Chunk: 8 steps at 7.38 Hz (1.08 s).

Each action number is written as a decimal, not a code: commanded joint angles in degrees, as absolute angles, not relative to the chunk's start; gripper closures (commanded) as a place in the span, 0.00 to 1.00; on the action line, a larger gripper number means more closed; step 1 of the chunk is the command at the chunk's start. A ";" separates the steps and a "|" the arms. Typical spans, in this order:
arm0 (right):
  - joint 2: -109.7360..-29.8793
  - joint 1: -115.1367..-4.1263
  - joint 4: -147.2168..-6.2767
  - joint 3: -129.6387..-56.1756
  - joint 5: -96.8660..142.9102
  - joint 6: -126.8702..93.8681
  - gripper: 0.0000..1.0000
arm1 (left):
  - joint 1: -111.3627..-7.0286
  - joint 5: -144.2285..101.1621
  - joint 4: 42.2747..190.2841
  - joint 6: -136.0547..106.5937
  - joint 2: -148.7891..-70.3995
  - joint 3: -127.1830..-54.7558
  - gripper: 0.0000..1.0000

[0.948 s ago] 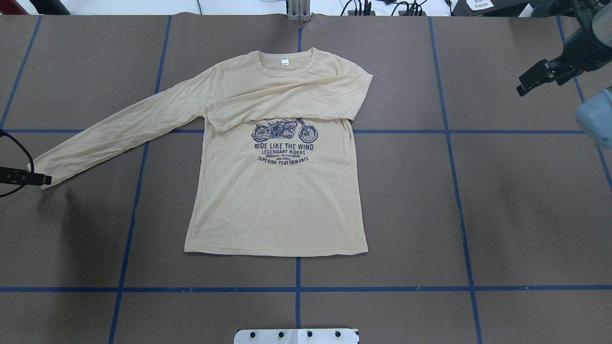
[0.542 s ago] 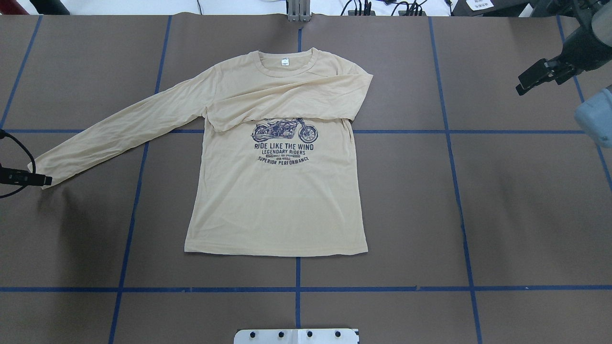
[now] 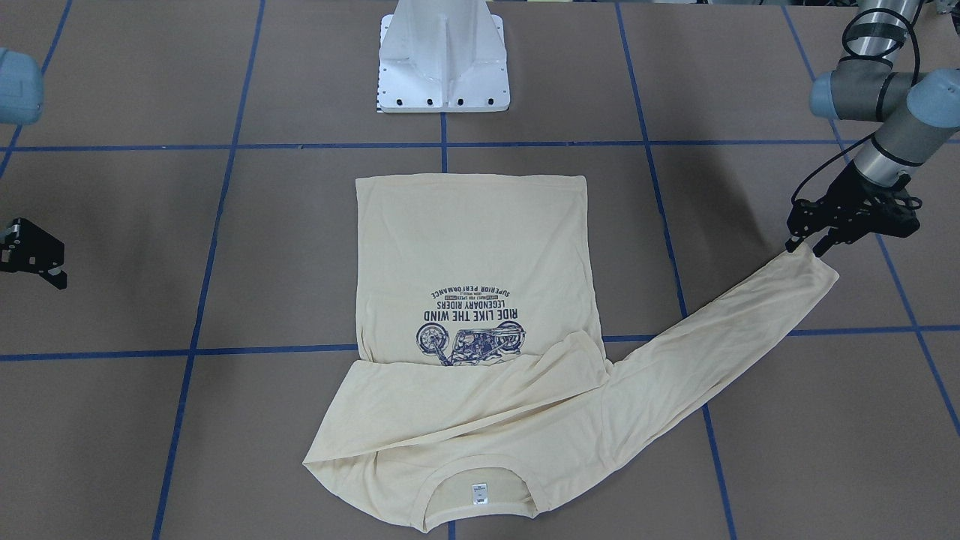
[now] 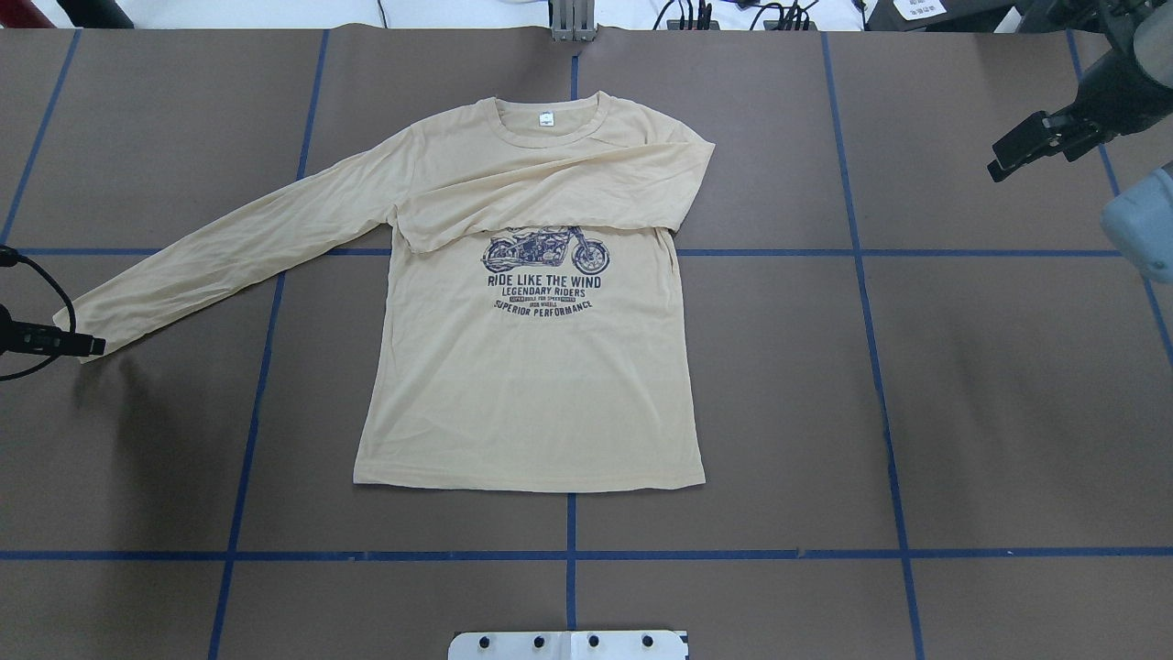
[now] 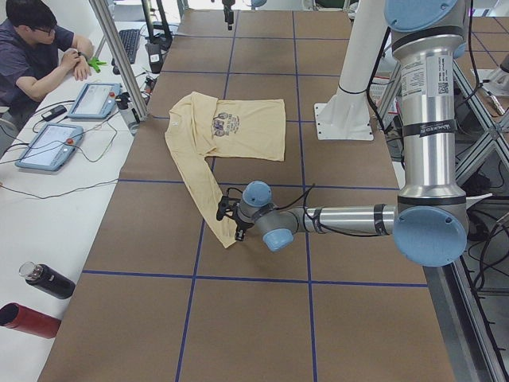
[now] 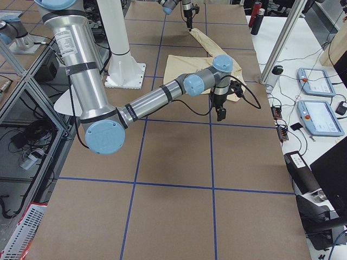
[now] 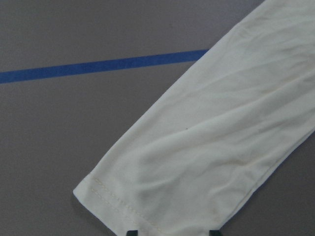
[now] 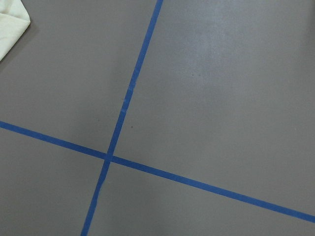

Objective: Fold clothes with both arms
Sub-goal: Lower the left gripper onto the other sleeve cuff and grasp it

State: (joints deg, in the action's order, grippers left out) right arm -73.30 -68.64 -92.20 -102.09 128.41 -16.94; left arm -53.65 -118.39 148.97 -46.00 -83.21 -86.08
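Cream shirt (image 4: 531, 385) cuff (image 7: 123, 201) sits at the left hand's (image 3: 806, 246) parted fingertips (image 7: 131, 232).

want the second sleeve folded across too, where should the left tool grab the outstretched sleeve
Take the cuff, the hemmed free end of the outstretched sleeve, pinching both layers. Come in low from the robot's left, along the sleeve's line: it lies flat on the table with that end pointing outward, right where the left tool sits, its jaws apart at the hem.
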 commanded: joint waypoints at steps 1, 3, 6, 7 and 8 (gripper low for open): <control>-73.30 -68.64 -92.20 -102.13 128.41 -16.96 0.01 | -53.18 -118.39 148.97 -45.97 -83.14 -86.05 0.45; -73.21 -68.64 -92.20 -102.13 128.41 -17.05 0.01 | -53.09 -118.39 149.06 -45.88 -83.14 -85.52 0.51; -73.04 -68.64 -92.20 -102.48 128.67 -17.14 0.01 | -53.09 -118.30 149.06 -45.88 -82.71 -85.52 0.69; -73.04 -68.64 -92.20 -102.48 128.67 -17.23 0.01 | -53.09 -118.30 149.06 -45.88 -82.62 -85.52 0.93; -73.04 -68.64 -92.20 -102.48 128.67 -17.23 0.01 | -53.09 -118.30 149.06 -45.79 -82.53 -85.69 1.00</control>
